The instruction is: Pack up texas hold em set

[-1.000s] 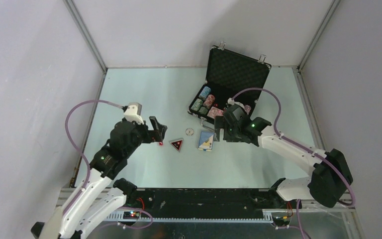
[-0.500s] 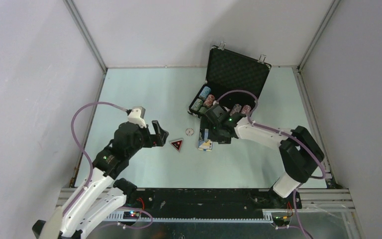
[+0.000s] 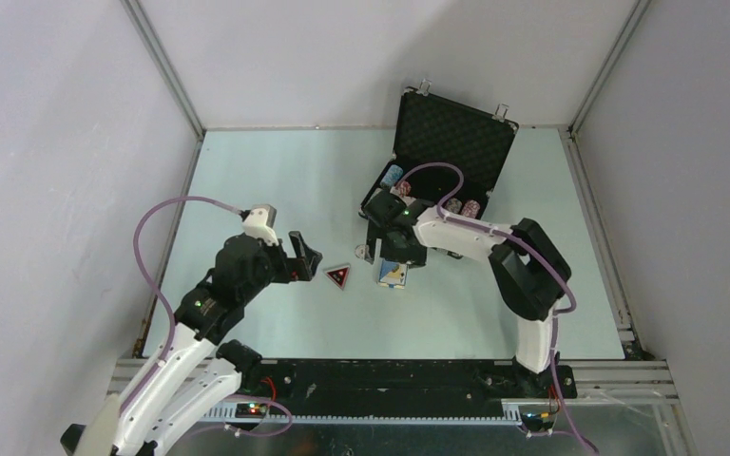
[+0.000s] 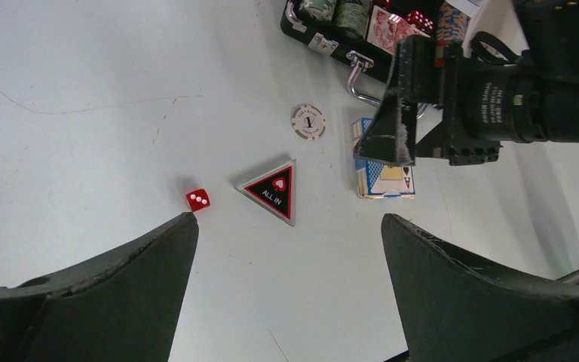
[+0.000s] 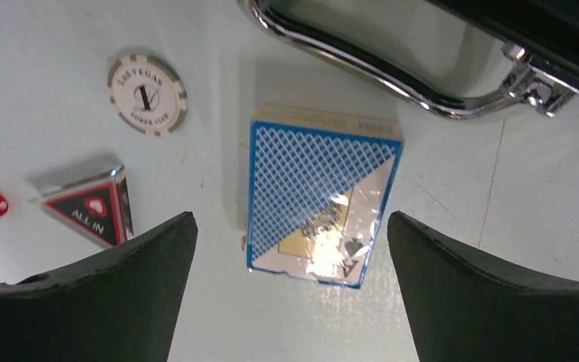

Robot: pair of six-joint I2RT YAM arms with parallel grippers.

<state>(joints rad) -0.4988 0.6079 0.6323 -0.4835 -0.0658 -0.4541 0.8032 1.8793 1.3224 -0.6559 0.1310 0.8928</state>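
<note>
The black briefcase (image 3: 455,134) stands open at the back right, with chip stacks (image 3: 394,180) and a red deck (image 4: 387,23) in its foam base. In front of it on the table lie a blue deck (image 5: 320,200), a white button (image 5: 147,94), a black triangle (image 4: 274,192) and a red die (image 4: 198,199). My right gripper (image 5: 290,219) hovers open right above the blue deck, a finger on either side and nothing held. My left gripper (image 4: 289,226) is open and empty, just short of the die and triangle.
The briefcase's chrome handle (image 5: 362,64) and latch lie just beyond the blue deck. Grey enclosure walls with metal rails (image 3: 162,66) bound the table. The right arm (image 3: 523,256) arcs over the table's right half.
The right arm has swung left from the case's front edge and now hangs over the blue deck. The left gripper has moved only slightly, still open.
</note>
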